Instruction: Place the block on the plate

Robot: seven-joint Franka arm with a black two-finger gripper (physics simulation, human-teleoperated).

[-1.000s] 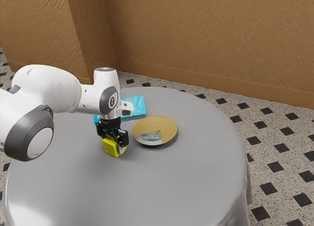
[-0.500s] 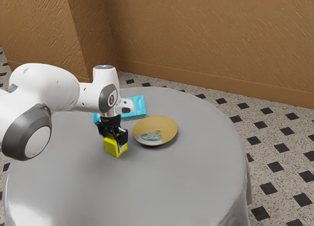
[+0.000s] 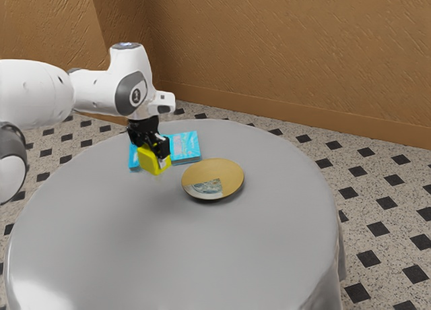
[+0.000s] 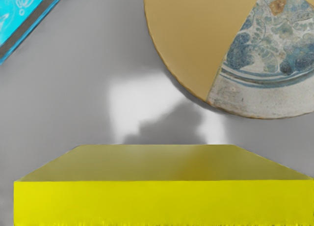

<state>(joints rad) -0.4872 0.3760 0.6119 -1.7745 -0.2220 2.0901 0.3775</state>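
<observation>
Block (image 3: pixel 151 163) spans the pincer (image 3: pixel 153 155), clamped from both sides.

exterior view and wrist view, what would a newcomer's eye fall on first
The bright yellow block grabs the eye, held above the grey table in the black gripper. Next comes the gold plate with its blue-patterned wedge, lying on the table toward the exterior view's right from the block.
</observation>
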